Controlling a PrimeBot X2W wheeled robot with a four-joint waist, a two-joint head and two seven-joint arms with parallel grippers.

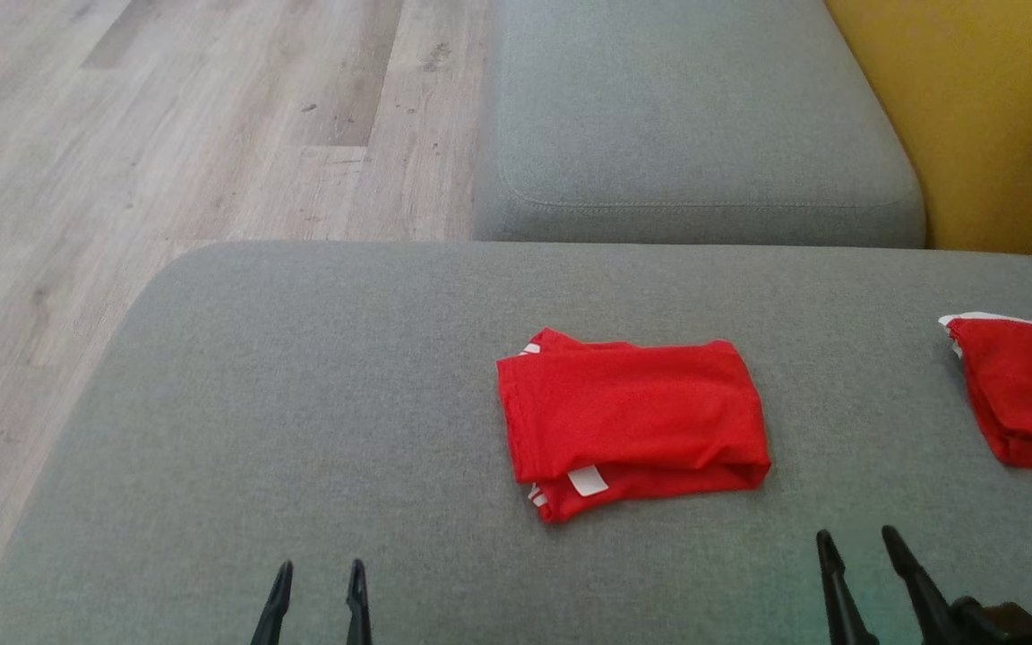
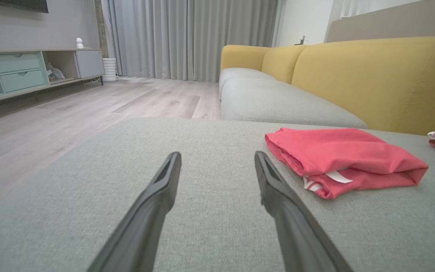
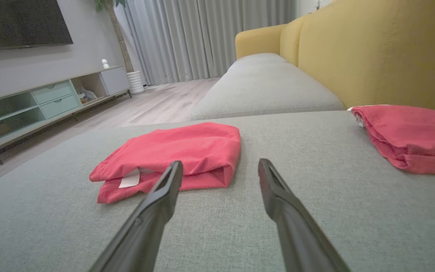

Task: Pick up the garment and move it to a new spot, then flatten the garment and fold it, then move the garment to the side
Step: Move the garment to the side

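A red garment (image 1: 628,417) lies folded into a compact rectangle on the grey sofa seat (image 1: 301,403), a white tag showing at its near edge. The left wrist view has the garment (image 2: 344,158) ahead to the right; the right wrist view has the garment (image 3: 176,156) ahead to the left. My left gripper (image 1: 319,578) hovers open near the seat's front, well left of the cloth. My right gripper (image 1: 861,542) is open too, just off the garment's near right corner. Nothing sits between either pair of fingers.
A second red garment (image 1: 1027,390) lies at the seat's right edge. Another grey cushion (image 1: 686,125) extends beyond, with the yellow backrest (image 1: 991,107) to the right. Wooden floor (image 1: 167,116) lies to the left; a TV cabinet (image 3: 47,102) and curtains (image 2: 187,37) stand farther off.
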